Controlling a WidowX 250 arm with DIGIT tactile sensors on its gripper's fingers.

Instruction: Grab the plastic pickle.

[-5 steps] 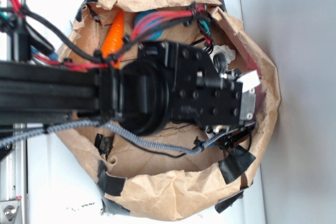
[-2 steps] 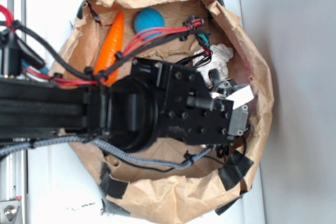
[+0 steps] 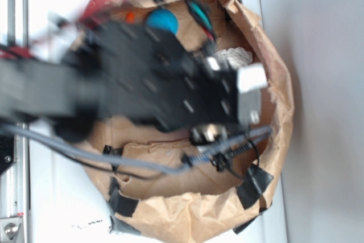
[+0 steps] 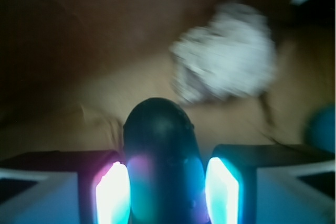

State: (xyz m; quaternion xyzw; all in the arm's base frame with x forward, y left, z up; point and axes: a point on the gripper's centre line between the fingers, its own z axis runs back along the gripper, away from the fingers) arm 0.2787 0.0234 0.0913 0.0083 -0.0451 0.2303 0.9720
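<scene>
So in your wrist view the gripper (image 4: 167,192) has the pickle (image 4: 161,145) sitting right between its two fingers (image 4: 113,195), bottom center of the frame. Both glowing pads press against the sides of that dark rounded thing, so the jaws are closed narrow on it and holding it. The pickle's rounded end pokes up past the fingertips toward the middle of the picture. It's dark and blurry, so you can't make out its color.

Past the pickle, upper right of the wrist view, there's a crumpled white wad (image 4: 226,61) lying on the brown paper floor. A bit of blue ball (image 4: 321,127) peeks in at the right edge.

In the exterior view, the arm (image 3: 131,83) comes in from the left edge and stretches across the middle of the frame, badly motion-blurred. The wrist end sits center right, over the inside of the brown paper bag (image 3: 187,214), with a pale block at its tip. From up here you can't see the fingers or the pickle, the black body covers them. A gray braided cable (image 3: 142,166) hangs under the arm and runs off lower left.

The ball shows again at upper center, just above the arm, with a sliver of orange carrot (image 3: 130,17) to its left. The white wad sits right beside the wrist, upper right inside the bag.
</scene>
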